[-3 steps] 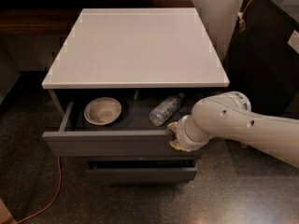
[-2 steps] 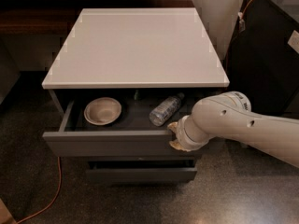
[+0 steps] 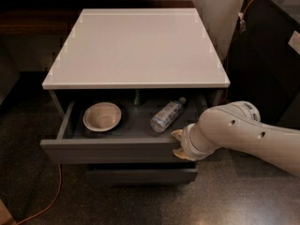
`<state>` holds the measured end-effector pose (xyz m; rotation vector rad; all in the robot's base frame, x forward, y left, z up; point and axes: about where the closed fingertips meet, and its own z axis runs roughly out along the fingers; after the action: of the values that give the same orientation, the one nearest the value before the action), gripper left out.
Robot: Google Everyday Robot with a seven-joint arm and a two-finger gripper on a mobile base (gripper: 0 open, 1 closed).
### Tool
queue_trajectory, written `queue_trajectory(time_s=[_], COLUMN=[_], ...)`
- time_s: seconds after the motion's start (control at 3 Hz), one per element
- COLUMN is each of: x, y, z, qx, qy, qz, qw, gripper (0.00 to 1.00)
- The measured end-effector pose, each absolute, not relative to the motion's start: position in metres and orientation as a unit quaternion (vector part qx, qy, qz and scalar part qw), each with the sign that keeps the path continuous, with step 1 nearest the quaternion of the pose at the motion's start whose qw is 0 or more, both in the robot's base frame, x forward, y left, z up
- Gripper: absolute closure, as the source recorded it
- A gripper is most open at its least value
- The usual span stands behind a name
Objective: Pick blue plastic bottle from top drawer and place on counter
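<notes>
While the counter [image 3: 136, 46] lies white and flat across the top of the grey cabinet, you see the top drawer [image 3: 108, 150] below it standing open, its plain front well forward of the cabinet. From the right, the robot's pale arm [image 3: 243, 132] reaches in low and covers the drawer's front right corner. Under the open drawer, a lower drawer front [image 3: 140, 176] shows.

Inside the top drawer, a pale bowl [image 3: 102, 116] sits upright in the left half. The blue plastic bottle [image 3: 166, 116] lies on its side in the right half, its white cap pointing to the back right, apart from the bowl. The end effector [image 3: 179, 145] is at the right end of the drawer's front edge, just beside the bottle's base. You cannot tell whether it is released or clenched, because the wrist hides it. A small dark object [image 3: 137, 97] stands at the drawer's back, between bowl and bottle.
</notes>
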<state>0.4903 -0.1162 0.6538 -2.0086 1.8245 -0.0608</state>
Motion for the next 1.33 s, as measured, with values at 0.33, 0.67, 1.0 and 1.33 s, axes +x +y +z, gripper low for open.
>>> queue_trajectory(time_s=[0.33,0.67,1.0,1.33], x=[0.49,0.471,0.472,0.456], y=[-0.116,-0.123,-0.123,-0.126], z=[0.655,0.65,0.651,0.647], qx=[-0.723,-0.718,-0.718,-0.717], qy=[0.657,0.662,0.662,0.665], qz=[-0.022,-0.016,-0.016,-0.011], qw=[0.212,0.212,0.212,0.21], gripper=[1.0,1.0,1.0,1.0])
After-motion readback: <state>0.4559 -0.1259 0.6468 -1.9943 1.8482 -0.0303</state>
